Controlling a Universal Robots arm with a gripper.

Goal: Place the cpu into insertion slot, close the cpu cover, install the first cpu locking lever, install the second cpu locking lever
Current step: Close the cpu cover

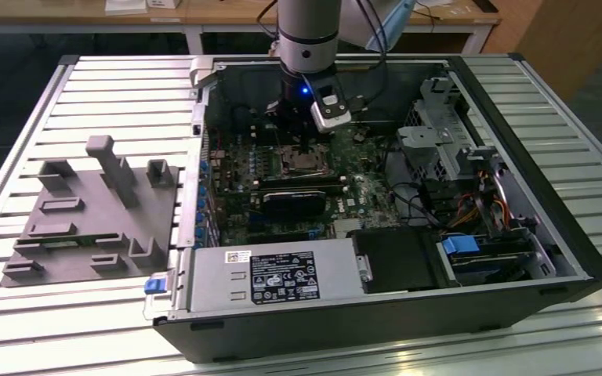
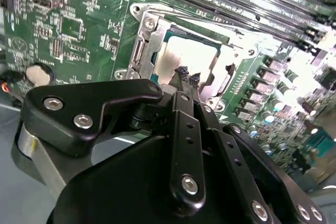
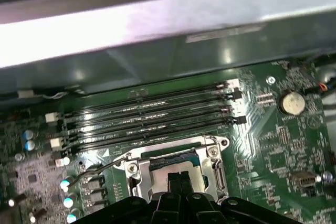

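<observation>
The cpu lies in the insertion slot on the green motherboard, its silvery top showing through the cutout of the cpu cover. The cover, a metal frame, lies flat over it. My gripper hangs just above the chip, its two black fingertips pressed together with nothing between them. It also shows in the first wrist view. In the exterior view the gripper reaches down into the open computer case over the slot. A thin wire locking lever juts out from one corner of the socket.
Black memory slots run alongside the socket, and a coin battery sits nearby. A grey power supply fills the case's near end, and a drive cage with cables stands on the exterior view's right. A grey fixture lies outside the case.
</observation>
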